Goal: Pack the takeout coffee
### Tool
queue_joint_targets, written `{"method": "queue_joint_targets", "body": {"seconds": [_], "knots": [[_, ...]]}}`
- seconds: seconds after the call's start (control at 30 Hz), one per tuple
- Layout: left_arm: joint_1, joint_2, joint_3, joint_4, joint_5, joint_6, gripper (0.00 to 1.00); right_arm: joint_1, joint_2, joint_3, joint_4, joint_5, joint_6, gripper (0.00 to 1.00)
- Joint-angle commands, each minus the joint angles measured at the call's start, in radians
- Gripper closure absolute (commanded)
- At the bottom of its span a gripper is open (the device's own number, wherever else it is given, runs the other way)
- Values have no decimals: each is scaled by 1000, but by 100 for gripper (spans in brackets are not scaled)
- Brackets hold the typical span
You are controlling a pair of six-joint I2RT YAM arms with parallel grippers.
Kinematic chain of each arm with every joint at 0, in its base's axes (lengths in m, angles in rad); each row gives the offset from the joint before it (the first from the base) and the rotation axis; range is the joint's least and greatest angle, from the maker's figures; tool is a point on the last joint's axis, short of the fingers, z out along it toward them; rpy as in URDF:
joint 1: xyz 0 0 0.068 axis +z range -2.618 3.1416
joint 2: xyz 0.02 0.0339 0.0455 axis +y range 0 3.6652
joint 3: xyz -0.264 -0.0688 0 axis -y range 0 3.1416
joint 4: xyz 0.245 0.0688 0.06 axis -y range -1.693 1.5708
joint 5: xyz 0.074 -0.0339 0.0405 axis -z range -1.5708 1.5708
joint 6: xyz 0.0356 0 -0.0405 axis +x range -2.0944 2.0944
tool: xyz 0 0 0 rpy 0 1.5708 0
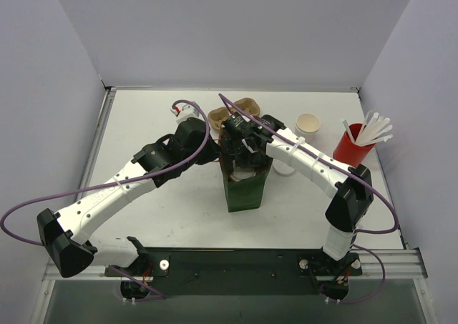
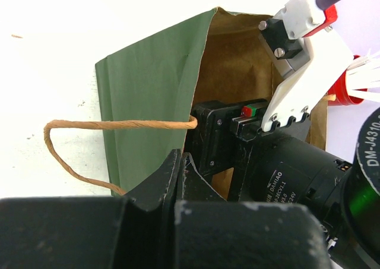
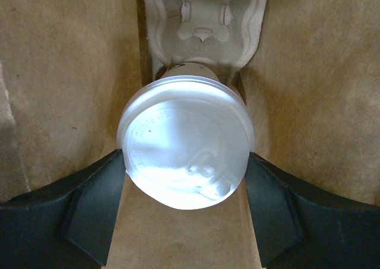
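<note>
Coffee cup (image 3: 187,147) is gripped by the half-open right gripper (image 3: 185,165) inside the bag (image 2: 148,91), with the tray (image 3: 205,19) at 12 o'clock; bag rim is pinched by the closed left gripper (image 2: 178,183); seating and release seemingly remain

White table (image 1: 157,217), green bag (image 1: 243,192), red straw cup (image 1: 349,152), white cup (image 1: 308,124)

1. In my left wrist's view, white print on the black motor body (image 2: 291,189) reads "DAMIAO". The smaller lines beneath it are too fine to read.
2. The round motor housing (image 2: 369,162) at that view's right edge reads "DM-J4310-", cut off by the frame.
3. In my right wrist's view, the takeout coffee lid (image 3: 185,147) carries raised lettering in an arc, too faint to read.
</note>
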Motion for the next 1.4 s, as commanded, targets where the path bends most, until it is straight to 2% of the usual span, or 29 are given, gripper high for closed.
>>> {"method": "queue_joint_targets", "body": {"seconds": [0.0, 0.53, 0.7, 0.8, 0.87, 1.0, 1.2, 1.37], "knots": [[1, -24, 12, 16, 19, 20, 100, -6, 93, -80, 9, 26, 4, 39], [1, -20, 14, 14, 21, 24, 100, -9, 104, -120, 25, 41, 7, 40], [18, -15, 26, 25, 18, 72, 100, -6, 107, -123, 29, 32, 5, 40], [45, -24, 25, 64, 44, 113, 91, -7, 102, -121, 29, 29, 4, 40], [58, -32, 19, 97, 71, 136, 80, -7, 102, -120, 29, 26, -1, 40], [87, -41, 16, 129, 116, 161, 74, -6, 100, -118, 27, 18, -2, 40], [115, -11, 28, 131, 162, 181, 75, -7, 107, -117, 27, 9, -5, 40], [119, 0, 29, 128, 185, 181, 83, -6, 114, -105, 24, 7, -5, 40]]}}
